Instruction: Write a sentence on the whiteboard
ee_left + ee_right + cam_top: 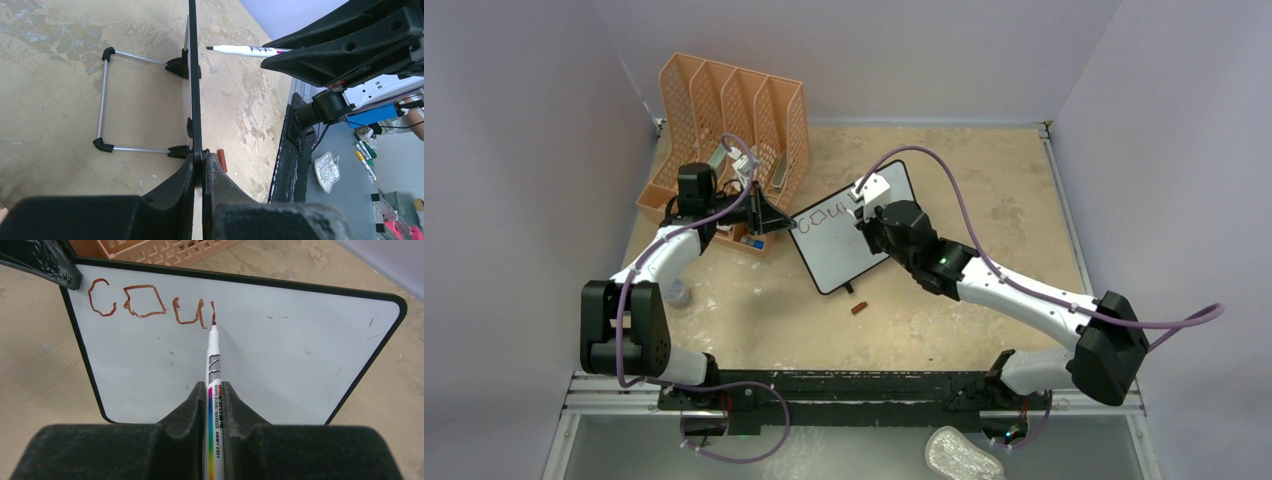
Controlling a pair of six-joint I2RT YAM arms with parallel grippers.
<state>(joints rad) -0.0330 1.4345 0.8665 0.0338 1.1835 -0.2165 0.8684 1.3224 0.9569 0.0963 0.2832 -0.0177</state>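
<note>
the sentence (150,314) is only begun: we read "cou" and one short upright stroke along the top edge of the whiteboard (280,365), starting from its top left corner. the rest of the face is bare, apart from a few faint specks. the board stands propped on a wire stand (103,100) near the middle of the table (984,200), a little toward the far left corner.

we judge the board light, thin and stiff, with a slick face. pen pressure could tip it or slide it, and wet ink would smear. so it is best taken by the frame, never by the writing face. the left gripper (200,161) does just that, its jaws pinched narrow on the black edge at the corner where the writing starts.

the right gripper (214,390) has its jaws closed tight round the barrel of the marker (213,360), whose tip hovers just in front of the foot of the last stroke. the barrel is slim and smooth, so we expect it could twist in the grip if pressed hard.

the orange file organizer (724,120) sits in the far left corner, just beside the left gripper. a small reddish piece (858,308), maybe the cap, lies by the board's near edge.
</note>
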